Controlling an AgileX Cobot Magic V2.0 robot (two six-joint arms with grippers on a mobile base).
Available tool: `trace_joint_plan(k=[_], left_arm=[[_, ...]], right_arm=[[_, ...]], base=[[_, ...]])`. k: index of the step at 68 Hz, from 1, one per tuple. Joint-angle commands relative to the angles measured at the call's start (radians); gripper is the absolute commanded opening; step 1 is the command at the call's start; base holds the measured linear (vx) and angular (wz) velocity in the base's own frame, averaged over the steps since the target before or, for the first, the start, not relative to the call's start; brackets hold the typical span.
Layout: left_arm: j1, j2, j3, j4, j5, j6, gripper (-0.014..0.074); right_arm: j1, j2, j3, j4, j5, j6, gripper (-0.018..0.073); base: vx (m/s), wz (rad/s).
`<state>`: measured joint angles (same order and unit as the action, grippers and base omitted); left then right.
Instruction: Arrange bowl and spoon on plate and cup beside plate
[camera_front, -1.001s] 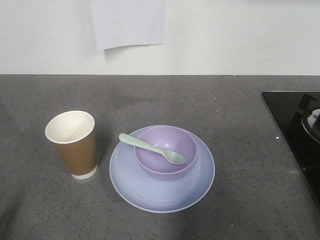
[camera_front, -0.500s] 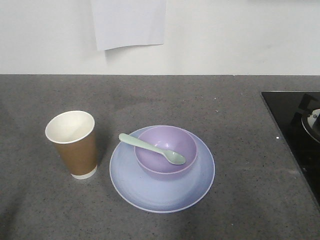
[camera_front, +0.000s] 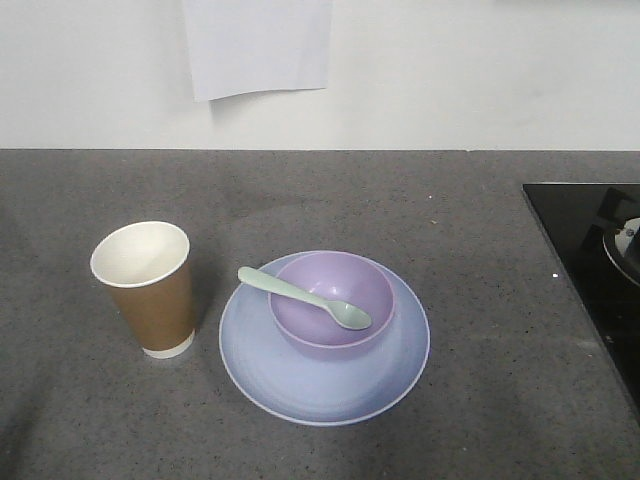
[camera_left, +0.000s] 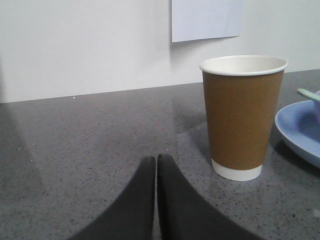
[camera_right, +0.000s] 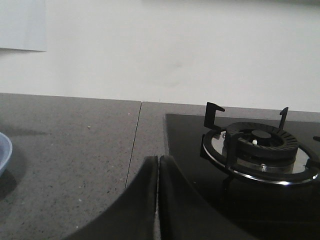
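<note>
Left pincer (camera_left: 156, 165): we see its jaws pressed together, empty, near the cup.
Cup (camera_front: 143, 288): upright on the surface (camera_front: 480, 250), just left of the plate.
Plate (camera_front: 300, 385): carries the bowl (camera_front: 325, 300).
Spoon (camera_front: 300, 296): across the bowl's rim, scoop inside.
Right pincer (camera_right: 158, 165): closed, empty, beside the burner (camera_right: 260, 145).

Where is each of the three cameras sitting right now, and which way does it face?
Front view: high, looking down at the brown paper cup and pale blue plate; no arm shows.
Left wrist: low, facing the cup; shut left gripper shows.
Right wrist: low, facing the black gas burner; shut right gripper shows.
All three share the plate.
</note>
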<state>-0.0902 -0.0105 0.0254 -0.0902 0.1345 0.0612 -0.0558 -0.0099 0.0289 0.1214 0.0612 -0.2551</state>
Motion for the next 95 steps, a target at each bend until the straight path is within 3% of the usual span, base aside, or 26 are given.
trace_joint_plan(k=[1,95], left_arm=[[0.001,-0.018,0.030,-0.010,-0.076,-0.009,-0.0006],[0.001,-0.018,0.030,-0.010,-0.076,-0.008,-0.0006]], right_arm=[[-0.007,-0.013,0.015,-0.003,-0.119,0.012,-0.0005],[-0.007,-0.012,0.014,-0.003,-0.120,0.011,-0.0005]], base=[[0.00,0.00],[0.00,0.00]])
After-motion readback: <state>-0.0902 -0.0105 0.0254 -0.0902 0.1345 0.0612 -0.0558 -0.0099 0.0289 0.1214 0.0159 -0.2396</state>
